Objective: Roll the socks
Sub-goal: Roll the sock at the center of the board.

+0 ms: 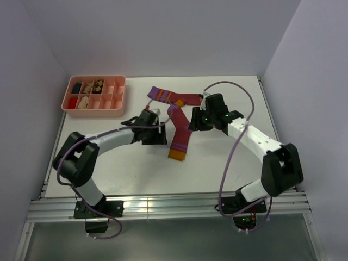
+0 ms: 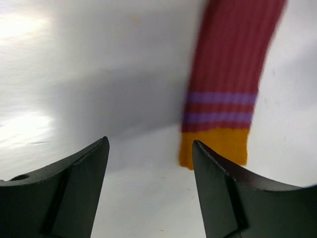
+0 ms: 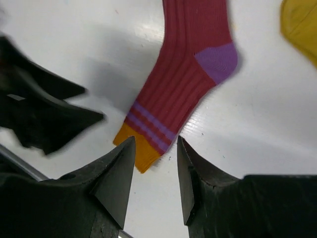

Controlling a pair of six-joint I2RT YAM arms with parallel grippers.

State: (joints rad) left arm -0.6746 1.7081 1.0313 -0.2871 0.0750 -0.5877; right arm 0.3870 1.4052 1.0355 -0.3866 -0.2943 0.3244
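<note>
Tray [image 1: 93, 111] sits far off to the left gripper's [image 2: 150, 143] left, not in play. The left gripper is spread wide, with nothing between the fingers. The sock [image 1: 178, 133] lies flat on the table [image 1: 125, 168], and its orange end [image 2: 213, 148] is ahead of this gripper, off toward the right finger and outside the gap. Closing here would likely catch air.

A second sock [image 1: 174, 98] lies just beyond the first's far end. Dragging one probably leaves the other in place.

The right gripper [image 3: 156, 143] is at a narrow gap, also empty. The orange end is just ahead of its left fingertip, not between the fingers (close, but off-centre). A pinch from here risks taking only the edge, so the fabric slips out, or the tips skid on the table and bunch the sock instead of starting a roll.

The left gripper shows dark and blurred just off the right one's left side. Both are near the same sock end, so a bump looks possible.

Yellow fabric [image 3: 299, 25], probably another sock, lies ahead to the right, well apart.
</note>
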